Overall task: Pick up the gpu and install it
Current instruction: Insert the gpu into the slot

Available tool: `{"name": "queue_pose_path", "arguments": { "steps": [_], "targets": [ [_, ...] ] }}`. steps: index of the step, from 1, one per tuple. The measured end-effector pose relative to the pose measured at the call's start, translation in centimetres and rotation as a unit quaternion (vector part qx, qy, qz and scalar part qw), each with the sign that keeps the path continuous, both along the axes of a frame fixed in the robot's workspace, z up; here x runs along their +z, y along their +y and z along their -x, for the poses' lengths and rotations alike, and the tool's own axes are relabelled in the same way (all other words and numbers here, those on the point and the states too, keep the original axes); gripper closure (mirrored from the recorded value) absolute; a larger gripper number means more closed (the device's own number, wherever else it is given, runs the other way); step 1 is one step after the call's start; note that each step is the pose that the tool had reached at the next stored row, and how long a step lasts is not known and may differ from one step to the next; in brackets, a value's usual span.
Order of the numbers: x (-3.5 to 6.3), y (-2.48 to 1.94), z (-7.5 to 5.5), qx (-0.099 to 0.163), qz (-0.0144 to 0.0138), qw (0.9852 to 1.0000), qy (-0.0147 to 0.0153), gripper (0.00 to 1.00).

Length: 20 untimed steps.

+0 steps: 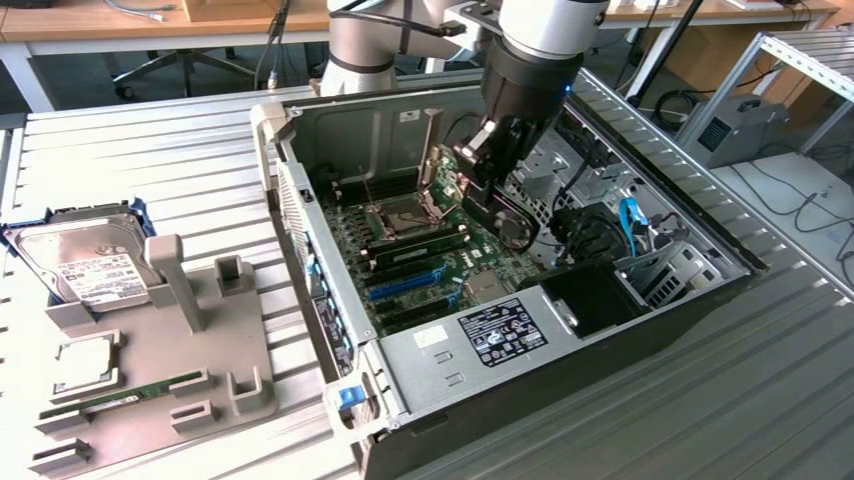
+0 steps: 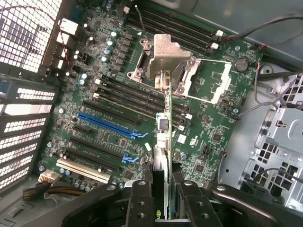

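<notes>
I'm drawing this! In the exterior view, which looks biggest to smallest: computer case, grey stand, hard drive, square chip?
1. computer case
2. grey stand
3. hard drive
4. square chip, clearly smallest

Your arm (image 1: 554,25) has a pale silver-grey cylindrical link that joins a glossy black, barrel-shaped wrist housing (image 1: 525,85). At about three o'clock on that housing sits a small blue light (image 1: 569,90). Toward ten o'clock from it stands your grey base column (image 1: 360,45), with a black cable (image 1: 407,22) arcing across it. Your gripper (image 2: 165,194) is matte black. Its flat fingers (image 2: 141,203) are drilled with small round holes, and the rounded linkage arms (image 2: 94,203) outside them carry dull round bolt heads (image 2: 111,187).
</notes>
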<state>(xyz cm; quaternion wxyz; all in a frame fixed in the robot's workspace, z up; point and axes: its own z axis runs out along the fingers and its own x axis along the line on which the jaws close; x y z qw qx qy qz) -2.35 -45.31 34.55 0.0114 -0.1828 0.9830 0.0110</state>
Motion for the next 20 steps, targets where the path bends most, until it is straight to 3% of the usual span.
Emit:
{"name": "queue_pose_path", "arguments": {
  "steps": [20],
  "targets": [
    [0.00,0.00,0.00,0.031,0.0000,0.9995,0.0000,0.74]
  ]
}}
